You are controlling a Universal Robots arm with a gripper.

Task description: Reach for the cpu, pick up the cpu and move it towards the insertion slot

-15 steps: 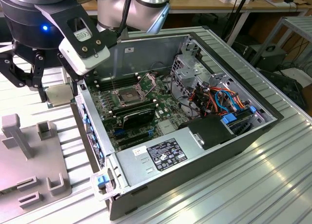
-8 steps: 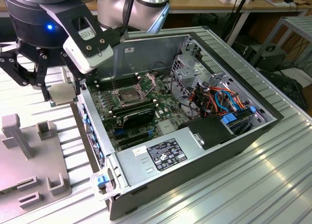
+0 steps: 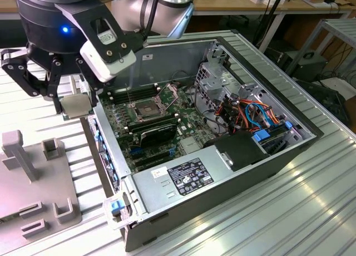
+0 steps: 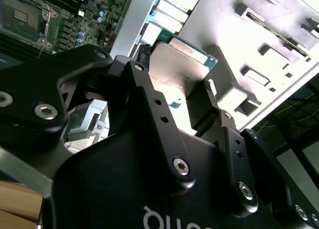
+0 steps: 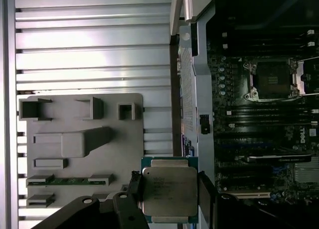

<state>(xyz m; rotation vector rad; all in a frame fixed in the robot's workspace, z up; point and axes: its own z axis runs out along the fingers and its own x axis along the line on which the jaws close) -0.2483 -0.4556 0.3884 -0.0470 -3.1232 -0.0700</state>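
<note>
The gripper point(image 3: 73, 103) hangs above the ribbed metal bench point(image 3: 267, 211), just outside the open computer case point(image 3: 233, 156), on the exterior view's left. Its fingers point(image 5: 133, 185) are closed narrowly on the cpu point(image 5: 168, 191), one on each of two opposite edges. In the first wrist view the chip shows its pale silvery face with a thin green border around it. In the second wrist view the cpu point(image 4: 177, 69) is seen held between the two black fingers point(image 4: 141, 57), lifted free of everything under it. In the exterior view the cpu point(image 3: 74, 106) is a small pale square at the fingertips, near the case wall but not over the board.

The insertion slot point(image 3: 146, 108) is inside the case on the green motherboard point(image 3: 167, 139), a square socket with a metal frame and a dark centre. It is well apart from the chip, toward the exterior view's right. In the first wrist view the insertion slot point(image 5: 271, 79) lies beyond the case wall.

A grey plastic block point(image 5: 82, 149) with rectangular notches lies on the bench beside the case, partly under the gripper.
</note>
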